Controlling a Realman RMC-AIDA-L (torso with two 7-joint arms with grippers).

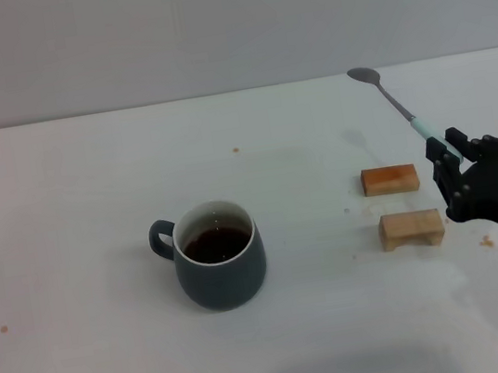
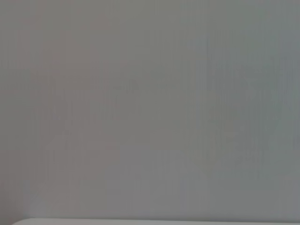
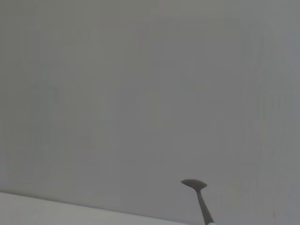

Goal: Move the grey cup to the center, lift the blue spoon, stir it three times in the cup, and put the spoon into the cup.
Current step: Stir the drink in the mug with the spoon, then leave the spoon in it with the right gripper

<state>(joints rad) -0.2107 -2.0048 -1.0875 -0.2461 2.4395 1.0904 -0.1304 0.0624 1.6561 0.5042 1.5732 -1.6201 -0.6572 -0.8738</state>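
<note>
The grey cup point(image 1: 218, 255) stands near the middle of the white table, handle to the left, with dark brown liquid inside. My right gripper point(image 1: 448, 159) is at the right side, shut on the pale-blue handle of the blue spoon point(image 1: 393, 102). The spoon is held in the air, its metal bowl pointing up and away, to the right of and apart from the cup. The spoon's bowl and neck also show in the right wrist view point(image 3: 198, 193) against the wall. My left gripper is out of view; its wrist view shows only the wall.
Two small wooden blocks lie right of the cup: one point(image 1: 389, 179) farther back, one point(image 1: 411, 228) nearer, just left of my right gripper. A few small brown specks dot the table point(image 1: 88, 361).
</note>
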